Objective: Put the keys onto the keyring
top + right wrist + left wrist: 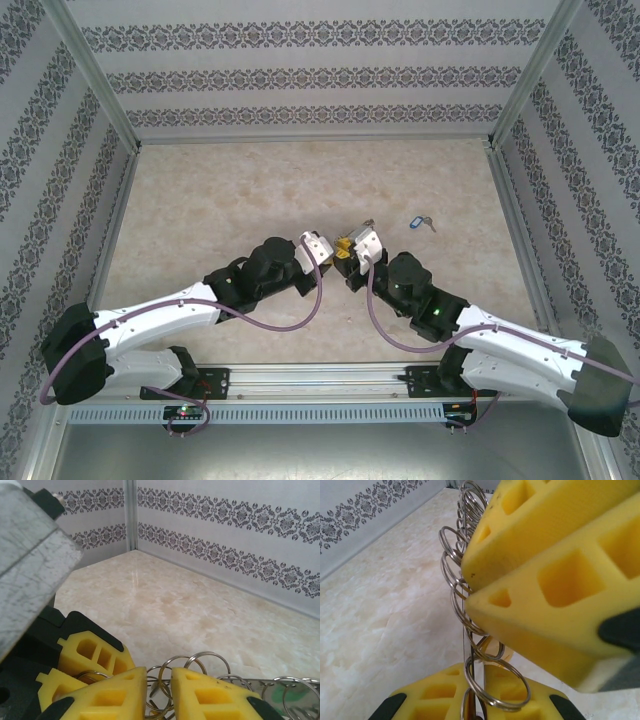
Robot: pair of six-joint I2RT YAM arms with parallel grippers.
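In the top view both arms meet at mid-table, my left gripper [338,252] and right gripper [352,262] tip to tip. The keyring [464,645] shows in the left wrist view as a flat metal strip, seen edge-on, carrying many split rings [451,560]. My left gripper [472,702] is shut on that strip. The right gripper's yellow fingers [560,580] are part open at the rings from the upper right. In the right wrist view my right gripper [159,695] has rings [200,660] between its tips. A green key cap [296,699] shows behind more rings. A blue-capped key [418,222] lies loose on the table.
The marble-patterned tabletop [230,200] is fenced by patterned walls [320,80] and metal corner posts. The left gripper's fingers [92,652] sit close beside the right gripper. The blue key lies a short way right of and behind the grippers.
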